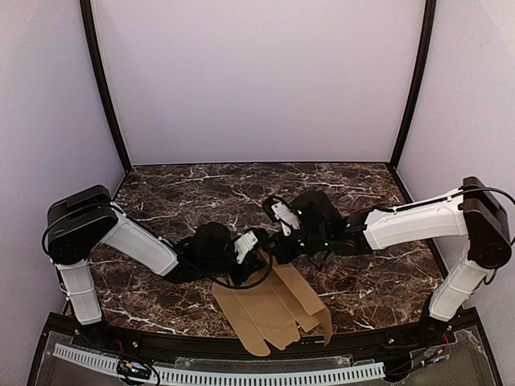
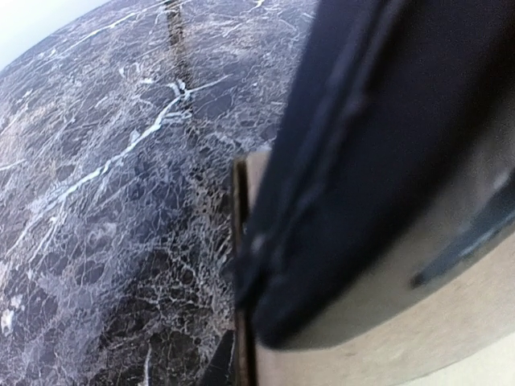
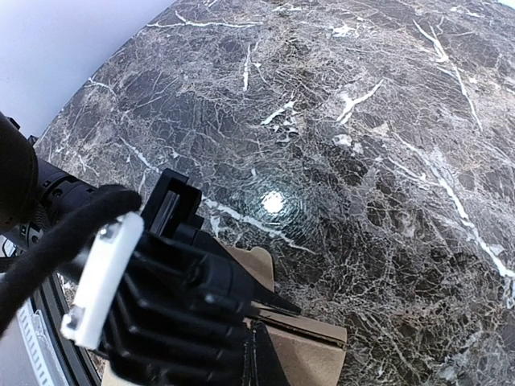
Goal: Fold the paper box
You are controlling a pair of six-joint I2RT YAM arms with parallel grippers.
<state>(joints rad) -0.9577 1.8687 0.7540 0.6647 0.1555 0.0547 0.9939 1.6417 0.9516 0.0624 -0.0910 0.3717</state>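
Observation:
The paper box (image 1: 273, 310) is a flat tan cardboard sheet with flaps, lying at the table's near edge, partly over it. Both grippers meet at its far end. My left gripper (image 1: 259, 256) is part open at a far flap. In the left wrist view the cardboard's edge (image 2: 240, 241) runs between a large dark finger (image 2: 362, 161) and a small dark tip. In the right wrist view the left gripper (image 3: 282, 305) has its fingers around the folded flap (image 3: 314, 354). My right gripper (image 3: 259, 358) shows only as a dark closed wedge against the same flap, and it sits beside the left one in the top view (image 1: 279, 251).
The dark marble table (image 1: 241, 193) stretches behind the grippers to the pale back wall. Black frame posts (image 1: 105, 96) stand at the back corners. A perforated white strip (image 1: 241, 374) runs below the near edge.

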